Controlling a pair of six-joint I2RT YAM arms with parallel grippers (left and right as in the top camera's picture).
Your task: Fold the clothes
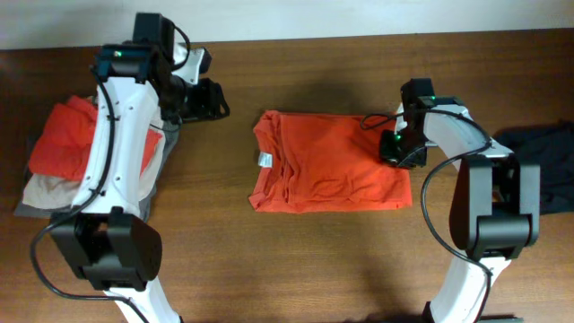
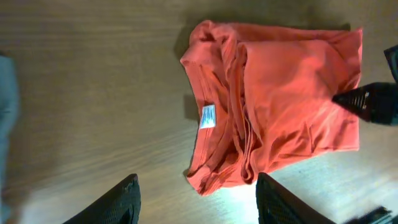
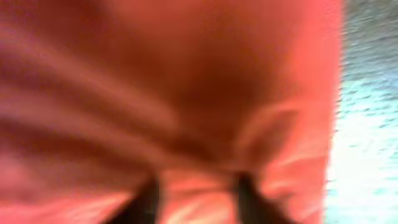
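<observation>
The orange-red T-shirt [image 1: 327, 166] lies folded into a rectangle at the table's middle, its white neck label [image 1: 265, 160] on the left side. It also shows in the left wrist view [image 2: 280, 106] with the label [image 2: 208, 116]. The lettering is hidden. My left gripper [image 1: 211, 99] is open and empty, up and left of the shirt; its fingers [image 2: 196, 202] frame bare table. My right gripper [image 1: 395, 151] sits on the shirt's right edge. Its view is blurred and filled with orange fabric [image 3: 186, 93], which bunches between the fingers [image 3: 198, 196].
A pile of clothes lies at the left under my left arm: an orange garment [image 1: 63, 135] on beige [image 1: 45, 190] and grey cloth. A dark garment [image 1: 549, 161] lies at the right edge. My right gripper's black tip [image 2: 373, 102] shows in the left wrist view.
</observation>
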